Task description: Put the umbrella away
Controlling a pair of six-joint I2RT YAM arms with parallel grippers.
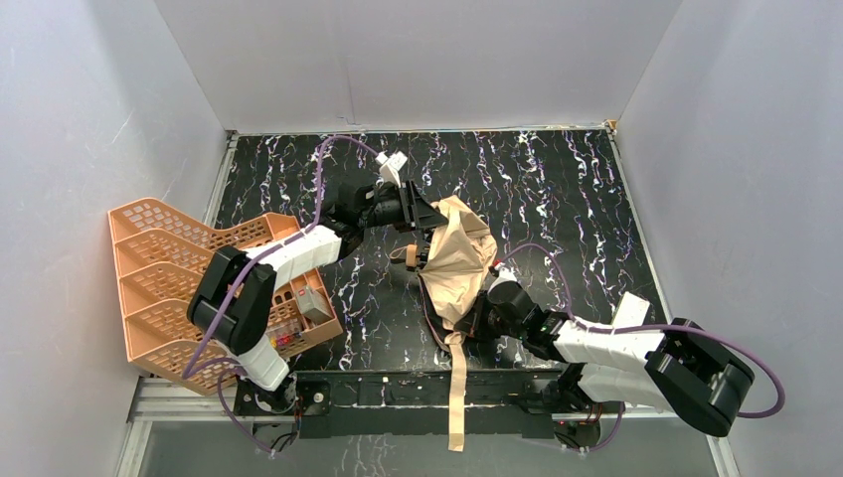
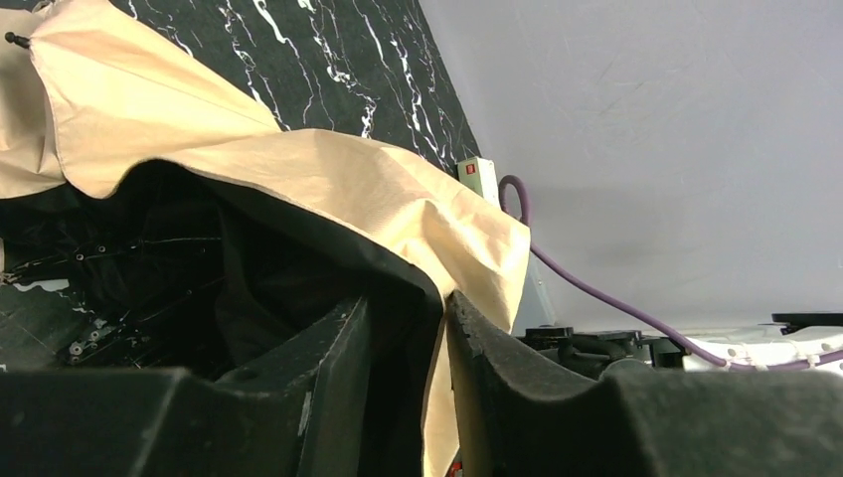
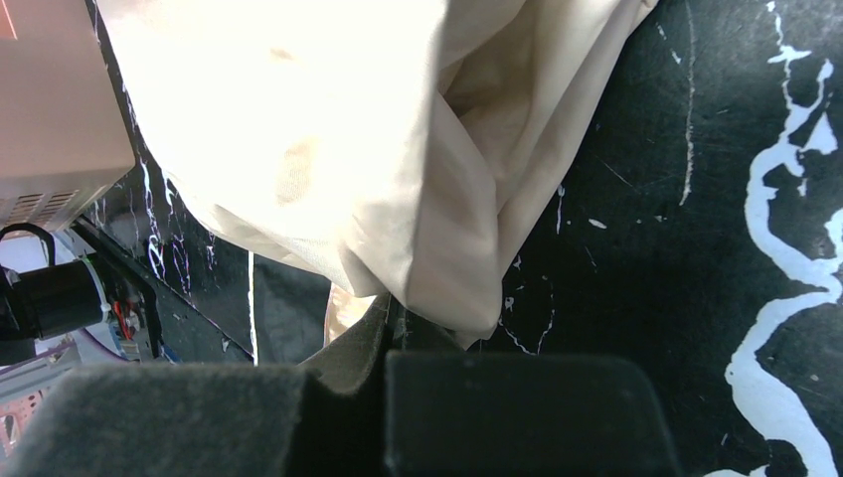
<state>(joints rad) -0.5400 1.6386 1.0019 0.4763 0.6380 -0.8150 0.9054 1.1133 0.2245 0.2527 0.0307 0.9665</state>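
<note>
The umbrella (image 1: 457, 263) points to the near edge of the table (image 1: 596, 199). Your right gripper (image 1: 473, 322) pinches that end; the left gripper (image 1: 432, 224) stands narrow around the far canopy, maybe gripping.

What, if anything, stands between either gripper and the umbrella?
Nothing visible. The left gripper has a fold of the umbrella canopy between its fingers, and the right gripper is shut on the tan fabric.

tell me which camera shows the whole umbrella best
The top external view: the umbrella is whole in frame, with its crumpled canopy and its strap trailing off the near edge of the table. The left wrist view shows, of the umbrella, only a tan fold with black lining and ribs. The right wrist view shows, of the umbrella, only glaring tan cloth, close up.
</note>
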